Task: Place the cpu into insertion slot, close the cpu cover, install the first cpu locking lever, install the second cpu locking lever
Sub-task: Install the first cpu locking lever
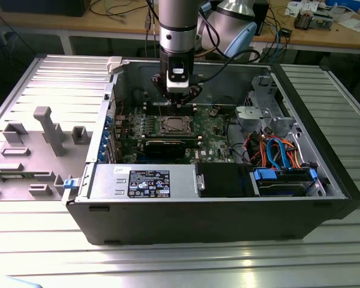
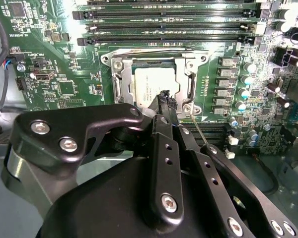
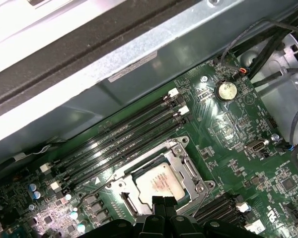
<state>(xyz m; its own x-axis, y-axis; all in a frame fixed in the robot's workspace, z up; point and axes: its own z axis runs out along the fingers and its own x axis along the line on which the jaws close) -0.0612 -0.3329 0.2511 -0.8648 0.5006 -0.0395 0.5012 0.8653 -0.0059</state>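
Tool (image 2: pixel 165 95) near cpu (image 2: pixel 148 82); memory slots (image 2: pixel 164 37) beside.

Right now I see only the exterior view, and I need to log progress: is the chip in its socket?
Observer: Yes. In the second wrist view the chip sits in the socket.
Operator: And the metal frame?
Observer: The metal frame lies down around the chip's edges.
Operator: What about the gripper?
Observer: The gripper is shut, its tip at the socket's rim, beside a thin rod that juts from the corner.
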